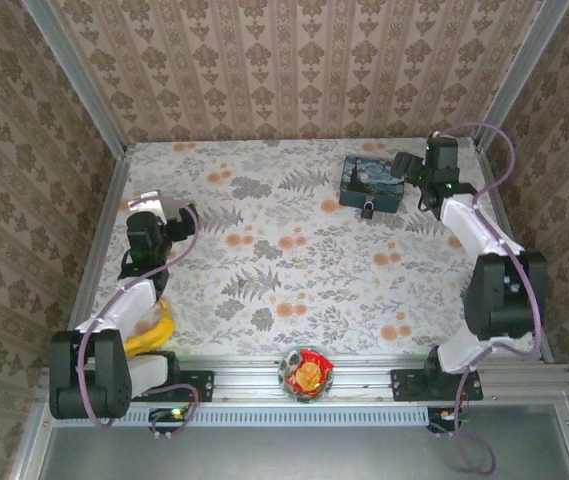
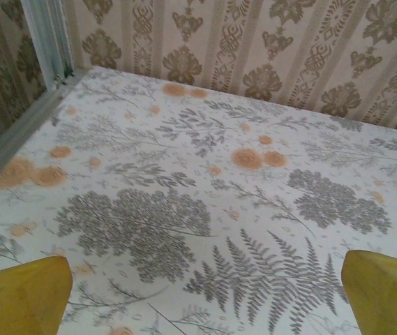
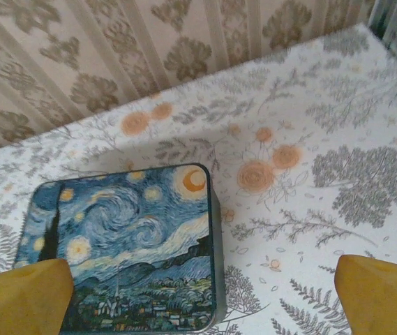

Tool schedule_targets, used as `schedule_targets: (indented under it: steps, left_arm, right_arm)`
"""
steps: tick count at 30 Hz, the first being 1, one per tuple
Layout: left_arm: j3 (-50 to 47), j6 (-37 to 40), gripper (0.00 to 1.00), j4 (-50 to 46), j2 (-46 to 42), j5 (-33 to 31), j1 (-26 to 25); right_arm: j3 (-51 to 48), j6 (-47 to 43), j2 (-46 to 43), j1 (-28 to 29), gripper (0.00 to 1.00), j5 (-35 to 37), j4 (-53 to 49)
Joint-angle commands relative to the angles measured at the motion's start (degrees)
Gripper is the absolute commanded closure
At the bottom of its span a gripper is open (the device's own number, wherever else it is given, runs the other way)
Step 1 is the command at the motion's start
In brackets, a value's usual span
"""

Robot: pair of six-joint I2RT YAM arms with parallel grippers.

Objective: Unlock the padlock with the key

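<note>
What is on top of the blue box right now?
Nothing visible: the blue box lid shows bare paint in the right wrist view. One corner is covered by a finger of the right claw. The dark padlock sits at its near side, not on top.

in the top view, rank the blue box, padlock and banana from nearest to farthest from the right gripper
1. blue box, far right, right beside the right gripper
2. padlock, at the box's near edge
3. banana, far off on the near left side

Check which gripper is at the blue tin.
The right gripper, open, with the blue tin right at its fingers; the left gripper is across the table.
</note>
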Motion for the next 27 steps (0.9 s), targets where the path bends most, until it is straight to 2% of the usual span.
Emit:
schedule_targets:
  steps: [1,9,16,27]
  left_arm:
    - [1.6,-5.6,0.0,-2.8,-0.7,0.9,-1.1]
    - [2.4,-7.5,0.0,-5.4,0.5,0.8,-3.0]
    - [3.7,-8.0,0.0,-7.1,1.4,0.9,-3.7]
    - [5.2,-11.4,0.0,-6.2,3.5,4.1,-4.1]
  right_arm:
    - [5.3,4.9,5.5,-0.1,0.03,-0.5,-11.6]
    - [16.5,7.2,16.7,-0.8,0.05,-5.4,-17.1]
    - [18.2,8.7,21.3,-0.8,0.07,-8.6,-16.7]
    - [21.0,4.7,27.8,0.9,0.21,-18.5,-14.3]
